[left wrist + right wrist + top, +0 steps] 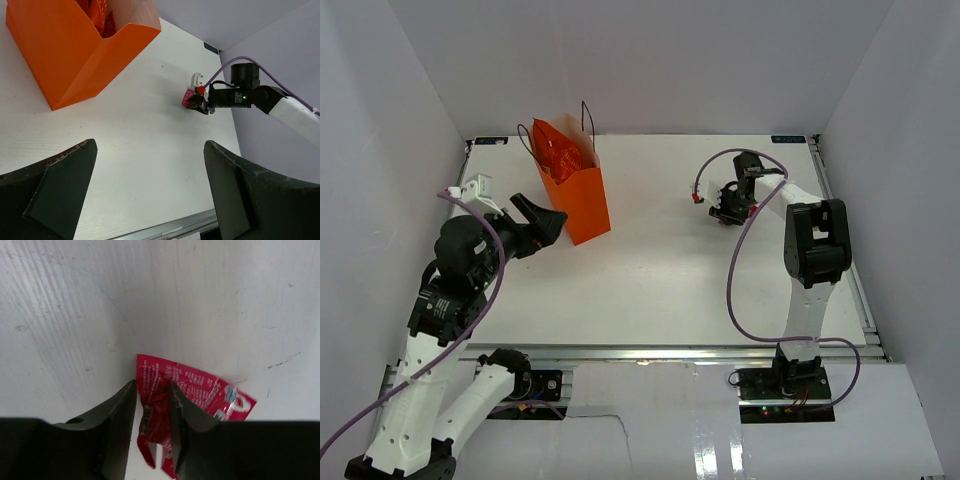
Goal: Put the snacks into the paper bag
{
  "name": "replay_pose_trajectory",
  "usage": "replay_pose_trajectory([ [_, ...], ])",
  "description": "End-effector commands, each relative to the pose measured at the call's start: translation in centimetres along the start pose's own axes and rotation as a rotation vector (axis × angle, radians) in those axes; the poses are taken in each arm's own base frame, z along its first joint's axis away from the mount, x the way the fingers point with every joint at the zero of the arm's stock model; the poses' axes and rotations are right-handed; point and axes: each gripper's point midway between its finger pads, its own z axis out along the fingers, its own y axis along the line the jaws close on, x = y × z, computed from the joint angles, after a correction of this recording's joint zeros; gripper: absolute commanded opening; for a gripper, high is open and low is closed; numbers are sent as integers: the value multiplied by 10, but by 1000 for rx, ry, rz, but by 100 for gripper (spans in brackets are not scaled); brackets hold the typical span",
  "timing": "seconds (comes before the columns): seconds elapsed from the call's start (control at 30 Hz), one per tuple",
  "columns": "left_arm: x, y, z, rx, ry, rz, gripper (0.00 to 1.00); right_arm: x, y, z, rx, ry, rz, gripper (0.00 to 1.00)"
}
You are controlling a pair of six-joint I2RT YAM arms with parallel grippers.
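The orange paper bag (582, 200) stands upright at the back left, with the orange-red chip bag (560, 152) inside it. It also shows in the left wrist view (75, 50), with the chip bag (100, 15) in its mouth. My left gripper (548, 218) is open and empty just left of the bag; its jaws (150, 145) stand wide apart. My right gripper (725, 212) is at the back right, down at the table. In the right wrist view it (151, 385) is closing on a crumpled pink packet (200, 385). That packet also shows in the left wrist view (188, 98). No other small packets are in view.
White walls enclose the table (660, 290) on three sides. A metal rail (670, 352) runs along the near edge. The right arm's purple cable (735, 270) loops over the table's right part.
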Motion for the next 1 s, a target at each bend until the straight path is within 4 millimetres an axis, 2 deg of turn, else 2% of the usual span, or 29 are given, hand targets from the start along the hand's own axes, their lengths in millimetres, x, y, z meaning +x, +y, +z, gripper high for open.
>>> replay_pose_trajectory([
  [0.0,-4,-4,-4,15,-16,-19,98,17,2,1,30,60,17,34],
  [0.2,-2,-7,-1,34,-5,-32,98,-2,2,-16,78,-22,40,11],
  [0.33,2,-8,1,44,6,-41,98,-23,0,-36,102,-103,80,8],
  [0.43,4,-7,0,46,8,-46,98,-53,1,-61,94,-227,131,8],
  [0.47,4,-7,0,46,8,-46,98,-70,9,-69,53,-313,149,8],
  [0.5,4,-7,0,47,7,-47,98,-86,11,-86,59,-378,145,8],
  [0.53,5,-6,-1,47,7,-49,98,-95,19,-93,36,-425,182,8],
  [0.63,8,-5,-1,48,10,-58,98,-149,43,-134,-76,-674,179,8],
  [0.7,10,-6,-1,55,18,-59,98,-172,57,-157,-127,-746,145,8],
  [0.73,11,-6,-1,57,19,-60,98,-190,66,-165,-155,-777,90,8],
  [0.77,11,-5,0,55,21,-58,98,-211,64,-188,-161,-833,32,8],
  [0.8,11,-6,-1,57,19,-58,98,-224,69,-199,-184,-852,13,8],
  [0.83,11,-5,0,57,19,-58,98,-249,80,-210,-215,-893,-42,8],
  [0.87,11,-6,-1,61,14,-57,98,-273,76,-235,-201,-933,-76,8],
  [0.9,11,-5,-1,59,13,-57,98,-288,78,-242,-213,-954,-81,8],
  [0.93,11,-5,-1,59,9,-59,98,-320,80,-256,-190,-1018,-157,8],
  [0.97,11,-5,-3,61,7,-62,98,-339,82,-267,-208,-1043,-92,8],
])
